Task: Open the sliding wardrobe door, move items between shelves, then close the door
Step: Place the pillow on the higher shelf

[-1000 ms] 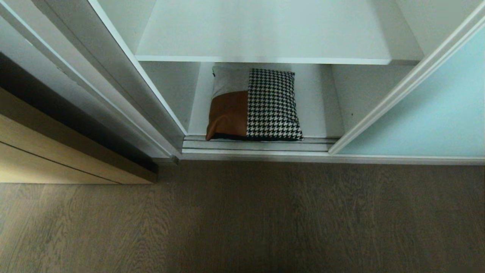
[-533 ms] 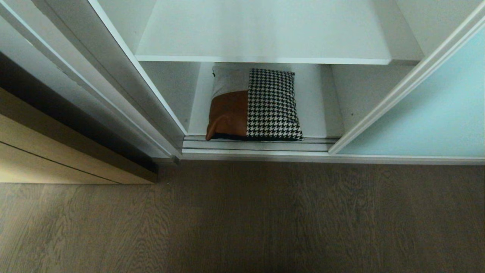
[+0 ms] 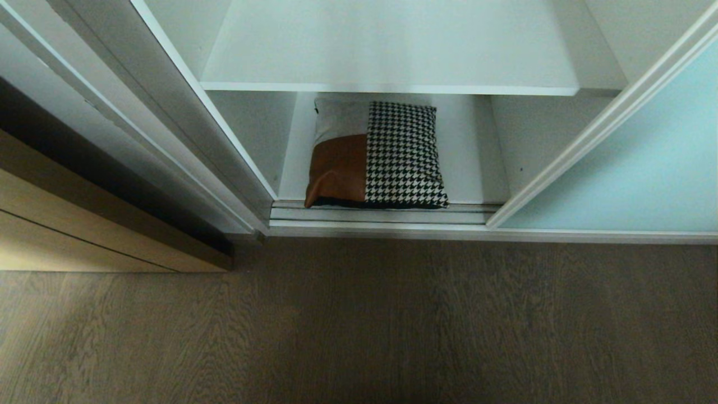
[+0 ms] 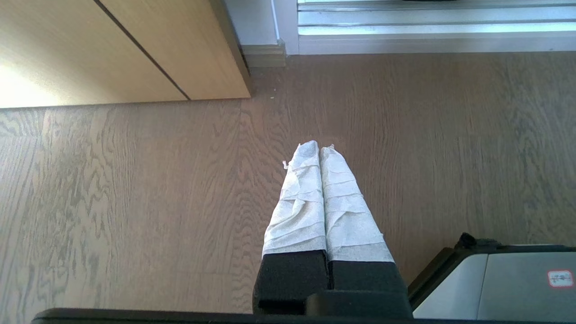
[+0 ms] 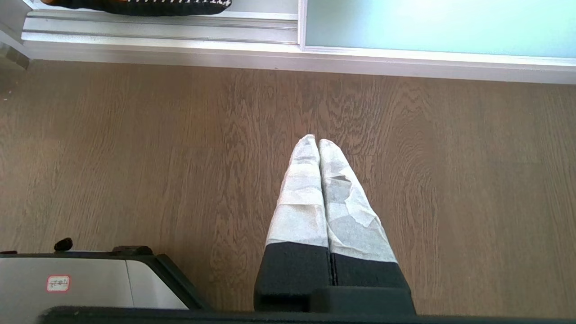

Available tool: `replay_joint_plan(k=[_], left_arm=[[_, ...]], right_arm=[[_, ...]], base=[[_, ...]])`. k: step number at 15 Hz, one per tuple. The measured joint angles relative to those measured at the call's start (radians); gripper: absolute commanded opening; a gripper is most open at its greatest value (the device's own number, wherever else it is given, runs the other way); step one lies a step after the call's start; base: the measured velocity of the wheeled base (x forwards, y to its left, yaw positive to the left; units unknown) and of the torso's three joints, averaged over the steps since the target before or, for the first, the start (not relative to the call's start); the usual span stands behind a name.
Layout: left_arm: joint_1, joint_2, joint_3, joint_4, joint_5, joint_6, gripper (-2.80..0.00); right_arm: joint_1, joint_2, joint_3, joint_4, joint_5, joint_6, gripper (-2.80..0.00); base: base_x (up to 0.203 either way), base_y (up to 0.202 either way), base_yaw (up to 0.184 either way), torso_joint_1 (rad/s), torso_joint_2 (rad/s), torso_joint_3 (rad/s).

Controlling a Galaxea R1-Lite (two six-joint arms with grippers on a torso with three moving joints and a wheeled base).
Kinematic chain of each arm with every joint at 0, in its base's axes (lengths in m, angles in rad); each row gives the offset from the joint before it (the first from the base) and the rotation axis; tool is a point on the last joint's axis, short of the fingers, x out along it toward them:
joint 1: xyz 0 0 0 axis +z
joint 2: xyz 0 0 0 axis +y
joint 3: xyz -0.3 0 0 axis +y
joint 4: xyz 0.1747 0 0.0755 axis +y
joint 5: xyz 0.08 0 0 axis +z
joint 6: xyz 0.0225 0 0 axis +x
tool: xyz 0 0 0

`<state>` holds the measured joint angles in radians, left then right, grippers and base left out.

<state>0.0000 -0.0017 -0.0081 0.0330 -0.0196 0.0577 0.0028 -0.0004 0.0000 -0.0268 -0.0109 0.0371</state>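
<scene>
A cushion [image 3: 376, 154], part tan-brown, part black-and-white houndstooth, lies on the white bottom shelf [image 3: 468, 163] of the wardrobe, its front edge at the floor track. Above it a second white shelf [image 3: 387, 47] is bare. The frosted aqua sliding door [image 3: 634, 174] stands slid to the right, leaving the wardrobe open. Neither arm shows in the head view. My left gripper [image 4: 319, 147] hangs shut over the wooden floor, holding nothing. My right gripper [image 5: 314, 141] is likewise shut and holding nothing, with the door's lower part [image 5: 432, 27] and the cushion's edge [image 5: 144, 6] ahead of it.
A light wooden door [image 3: 84, 224] stands at the left beside the wardrobe frame [image 3: 185, 129]. A silver floor track [image 3: 381, 216] runs along the wardrobe's front. Grey-brown wooden floor [image 3: 359, 325] lies before it. Parts of my base [image 4: 508, 283] show near both grippers.
</scene>
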Motion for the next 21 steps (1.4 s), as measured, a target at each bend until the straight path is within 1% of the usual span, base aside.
replay_joint_plan(k=[4, 10, 12, 13, 14, 15, 17, 18, 21], left_arm=[[0.0, 0.0, 0.0, 0.0, 0.0, 0.0, -2.8], [0.0, 0.001, 0.0, 0.0, 0.0, 0.0, -2.8], [0.0, 0.002, 0.0, 0.0, 0.0, 0.0, -2.8], [0.0, 0.002, 0.0, 0.001, 0.0, 0.0, -2.8], [0.0, 0.002, 0.0, 0.001, 0.0, 0.0, -2.8], [0.0, 0.002, 0.0, 0.001, 0.0, 0.0, -2.8], [0.0, 0.002, 0.0, 0.001, 0.0, 0.0, -2.8], [0.0, 0.002, 0.0, 0.001, 0.0, 0.0, -2.8], [0.0, 0.002, 0.0, 0.001, 0.0, 0.0, -2.8]], right_arm=[[0.0, 0.0, 0.0, 0.001, 0.0, 0.002, -2.8], [0.0, 0.0, -0.01, 0.031, -0.005, -0.017, -2.8], [0.0, 0.004, -0.069, 0.068, -0.011, -0.026, -2.8], [0.0, 0.013, -0.13, 0.101, -0.01, -0.024, -2.8], [0.0, 0.024, -0.2, 0.171, -0.004, -0.024, -2.8], [0.001, 0.037, -0.265, 0.248, 0.011, -0.022, -2.8], [0.001, 0.087, -0.377, 0.384, 0.075, -0.01, -2.8], [0.001, 0.124, -0.424, 0.396, 0.109, 0.009, -2.8], [0.001, 0.28, -0.539, 0.334, 0.219, 0.078, -2.8]], base=[[0.0, 0.0, 0.0, 0.0, 0.0, 0.0], [0.0, 0.0, 0.0, 0.0, 0.0, 0.0], [0.0, 0.0, 0.0, 0.0, 0.0, 0.0], [0.0, 0.0, 0.0, 0.0, 0.0, 0.0], [0.0, 0.0, 0.0, 0.0, 0.0, 0.0], [0.0, 0.0, 0.0, 0.0, 0.0, 0.0], [0.0, 0.0, 0.0, 0.0, 0.0, 0.0], [0.0, 0.0, 0.0, 0.0, 0.0, 0.0], [0.0, 0.0, 0.0, 0.0, 0.0, 0.0]])
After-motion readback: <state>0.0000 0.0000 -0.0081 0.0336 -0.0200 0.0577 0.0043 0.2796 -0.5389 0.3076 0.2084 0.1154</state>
